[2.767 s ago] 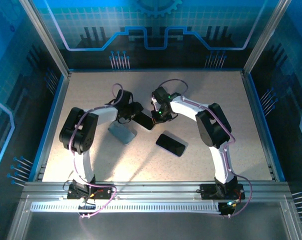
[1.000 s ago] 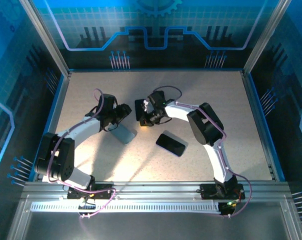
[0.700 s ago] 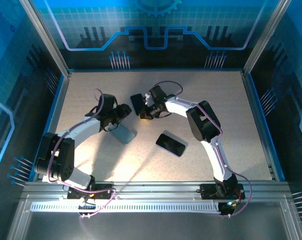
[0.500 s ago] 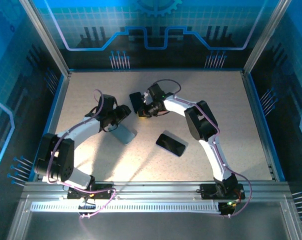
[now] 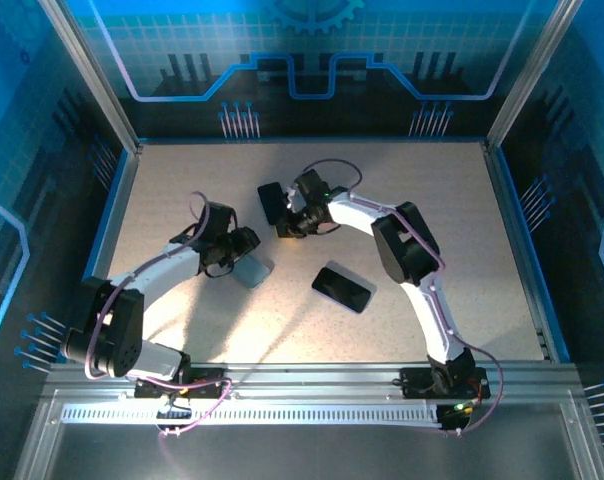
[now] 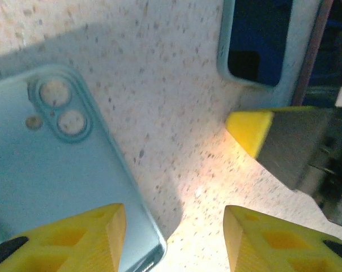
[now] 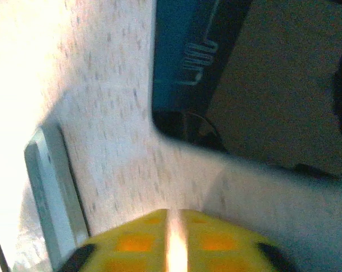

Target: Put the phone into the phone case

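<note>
**A:** Where does the phone case sit from the left gripper?

**B:** Right under it. The left gripper hangs low over the table with its jaws apart. The pale teal phone case lies flat, back up, its camera cut-outs showing. Its near corner is beneath one yellow fingertip, and the other fingertip is over bare table. The jaws grip nothing.

**A:** And the phone?

**B:** Ahead of that gripper, on the side away from the case, across a strip of bare speckled table. The phone shows a dark screen with a pale rim.

**A:** What stands in between?

**B:** One yellow-tipped finger of the right gripper reaches in just beside the phone's near end. It sits between the phone and the left gripper's free fingertip.

**A:** How does the right gripper stand?

**B:** Its pads are almost together, with a thin bright slit between them. I cannot tell whether it is fully closed. The phone is just beyond its tips, and the case lies off to one side, apart.

**A:** Anything else around?

**B:** A second dark phone lies flat toward the arm bases, well apart from both grippers.
</note>
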{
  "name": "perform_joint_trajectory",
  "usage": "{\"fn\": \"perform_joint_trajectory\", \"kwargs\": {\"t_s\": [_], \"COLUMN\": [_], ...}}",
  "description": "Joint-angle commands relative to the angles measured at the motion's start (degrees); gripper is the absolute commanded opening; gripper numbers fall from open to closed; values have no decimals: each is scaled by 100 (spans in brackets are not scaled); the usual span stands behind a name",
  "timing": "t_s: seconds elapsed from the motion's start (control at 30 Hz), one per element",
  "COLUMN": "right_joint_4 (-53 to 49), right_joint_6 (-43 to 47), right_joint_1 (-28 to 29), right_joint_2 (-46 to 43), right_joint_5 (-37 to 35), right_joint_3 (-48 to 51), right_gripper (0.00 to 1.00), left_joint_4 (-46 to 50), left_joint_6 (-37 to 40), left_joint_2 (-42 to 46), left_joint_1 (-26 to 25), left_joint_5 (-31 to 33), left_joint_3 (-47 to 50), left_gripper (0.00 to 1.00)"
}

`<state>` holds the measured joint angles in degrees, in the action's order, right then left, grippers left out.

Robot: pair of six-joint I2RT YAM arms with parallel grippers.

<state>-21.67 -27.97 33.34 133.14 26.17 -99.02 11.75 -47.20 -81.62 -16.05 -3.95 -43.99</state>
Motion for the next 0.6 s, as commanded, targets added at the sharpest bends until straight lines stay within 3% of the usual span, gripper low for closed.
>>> {"fn": "perform_joint_trajectory", "kwargs": {"t_s": [0.0, 0.13, 0.37, 0.57], "right_joint_4": [5, -455, -1230, -1241], "right_joint_6": [547, 812, 894, 786], "right_joint_1": [-19, -50, -207, -427], "right_joint_2": [-1213, -2130, -3032, -3597], "right_joint_5": [-661, -1319, -2070, -2099], "right_joint_3": [822, 1740, 2817, 3690], "right_gripper": [39, 56, 64, 69], "left_joint_4": [401, 329, -39, -506], "left_joint_6": [174, 116, -20, -371], "left_joint_2": [80, -157, -556, -1013], "left_joint_1": [-328, -640, -1473, -2232], "left_joint_5": [232, 243, 104, -195], "left_joint_3": [117, 172, -29, -109], "left_gripper": [49, 49, 45, 44]}}
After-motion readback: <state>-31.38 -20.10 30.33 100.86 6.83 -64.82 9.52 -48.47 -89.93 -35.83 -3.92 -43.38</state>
